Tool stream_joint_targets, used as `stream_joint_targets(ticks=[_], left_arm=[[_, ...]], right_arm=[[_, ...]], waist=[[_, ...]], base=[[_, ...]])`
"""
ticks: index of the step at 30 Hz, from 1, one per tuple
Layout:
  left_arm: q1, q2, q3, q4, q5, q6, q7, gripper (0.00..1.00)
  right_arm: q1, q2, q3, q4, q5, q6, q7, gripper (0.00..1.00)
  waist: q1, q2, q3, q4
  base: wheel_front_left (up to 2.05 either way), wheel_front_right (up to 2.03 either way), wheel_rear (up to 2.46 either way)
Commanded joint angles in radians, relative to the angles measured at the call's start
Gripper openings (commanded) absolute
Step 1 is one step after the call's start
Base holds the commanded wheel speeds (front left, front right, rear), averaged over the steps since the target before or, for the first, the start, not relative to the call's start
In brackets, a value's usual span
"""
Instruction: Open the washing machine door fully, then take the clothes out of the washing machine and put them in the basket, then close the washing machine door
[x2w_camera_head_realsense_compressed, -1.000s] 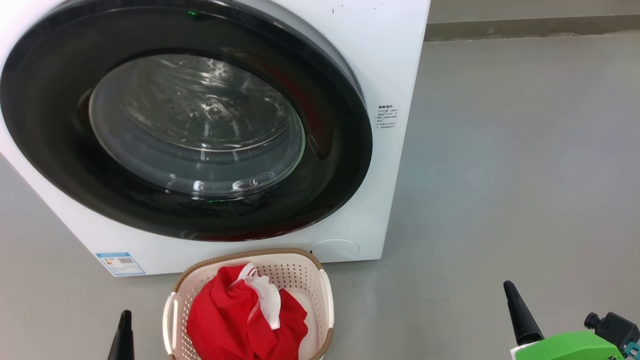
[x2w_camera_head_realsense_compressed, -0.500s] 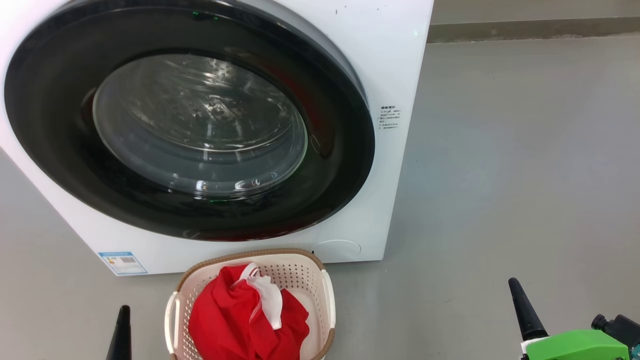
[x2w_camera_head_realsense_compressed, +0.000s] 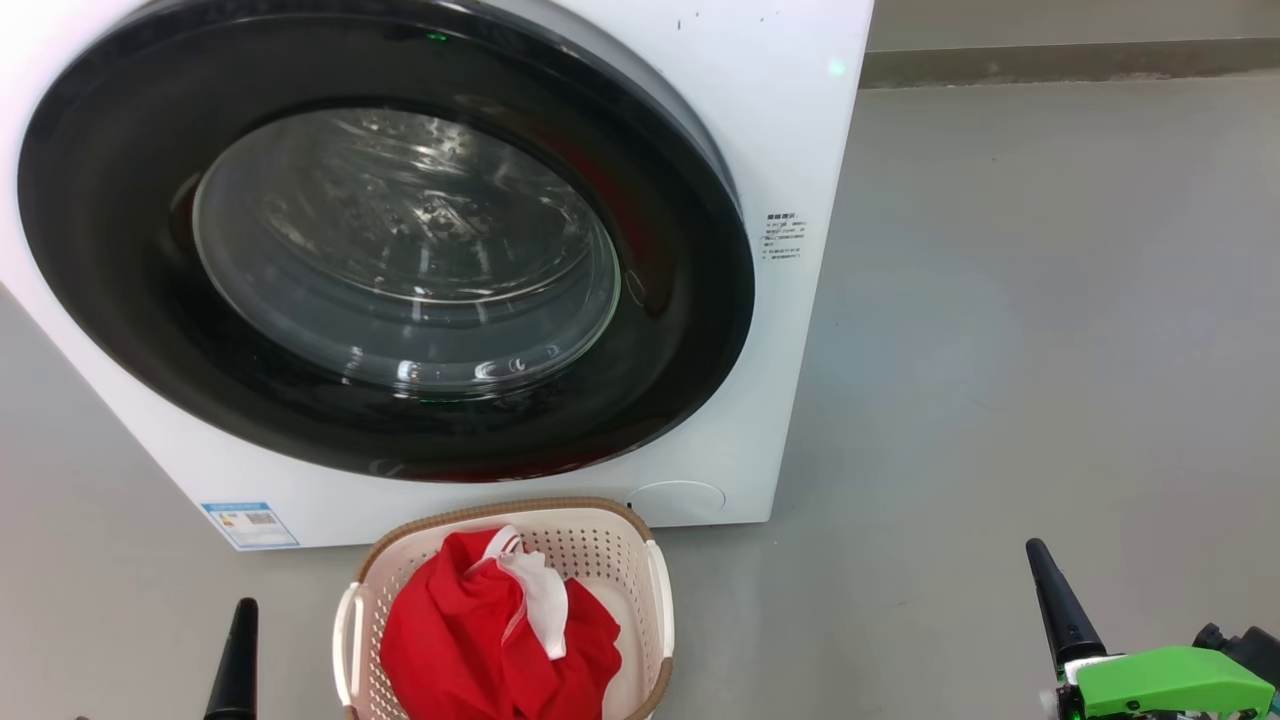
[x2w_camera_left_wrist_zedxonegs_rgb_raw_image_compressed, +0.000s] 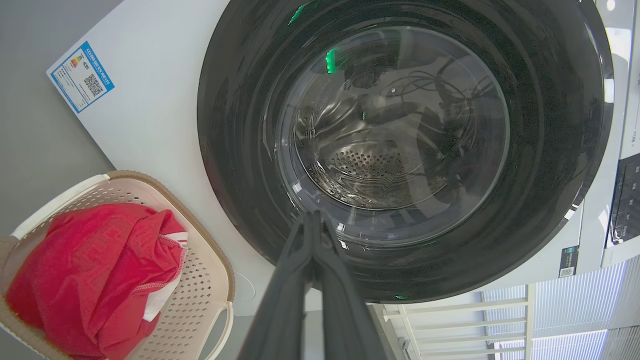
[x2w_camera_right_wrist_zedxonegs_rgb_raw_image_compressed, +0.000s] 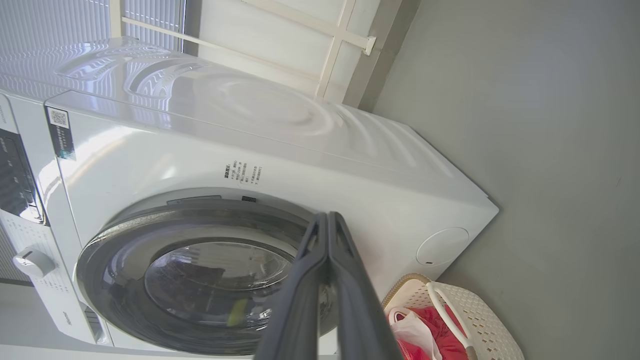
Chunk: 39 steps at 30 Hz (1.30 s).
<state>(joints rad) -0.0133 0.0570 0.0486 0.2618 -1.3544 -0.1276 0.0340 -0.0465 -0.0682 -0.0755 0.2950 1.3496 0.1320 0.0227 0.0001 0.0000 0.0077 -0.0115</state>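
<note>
Door: the washing machine door (x2w_camera_head_realsense_compressed: 400, 250) sits flush against the washing machine (x2w_camera_head_realsense_compressed: 790, 120), closed; no red cloth shows through its glass.
Clothes: the clothes (x2w_camera_head_realsense_compressed: 470, 640) are heaped in the basket (x2w_camera_head_realsense_compressed: 450, 515), which stands on the floor (x2w_camera_head_realsense_compressed: 1000, 350) just in front of the machine.
Change: over the last second the whole head view slid slightly, so the camera moved. Door, clothes and basket kept their places.
Meaning: all three steps appear done, and nothing is left to grasp.
Left fingers (x2w_camera_head_realsense_compressed: 240, 640): pressed together, empty, near left of the basket, not touching it.
Right fingers (x2w_camera_head_realsense_compressed: 1055, 600): pressed together, empty, well apart to the basket's right, clear of the door.
</note>
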Motion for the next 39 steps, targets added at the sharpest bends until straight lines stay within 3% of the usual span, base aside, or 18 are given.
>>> stream_joint_targets(ticks=[1, 26, 39], left_arm=[[-0.053, 0.008, 0.033, -0.019, -0.023, -0.003, 0.007, 0.00], [-0.094, -0.005, 0.063, -0.017, -0.250, -0.003, 0.076, 0.00], [-0.095, -0.005, 0.064, -0.017, -0.255, -0.003, 0.078, 0.00]], right_arm=[[-0.042, -0.005, 0.015, -0.032, 0.027, -0.001, 0.008, 0.00], [-0.060, 0.009, -0.026, -0.050, 0.263, -0.001, 0.080, 0.00], [-0.061, 0.011, -0.029, -0.051, 0.267, -0.001, 0.083, 0.00]], waist=[[-0.0001, 0.0000, 0.000, 0.001], [-0.0001, 0.0000, -0.005, 0.011], [-0.0001, 0.0000, -0.005, 0.012]], base=[[0.00, 0.00, 0.00], [0.00, 0.00, 0.00], [0.00, 0.00, 0.00]])
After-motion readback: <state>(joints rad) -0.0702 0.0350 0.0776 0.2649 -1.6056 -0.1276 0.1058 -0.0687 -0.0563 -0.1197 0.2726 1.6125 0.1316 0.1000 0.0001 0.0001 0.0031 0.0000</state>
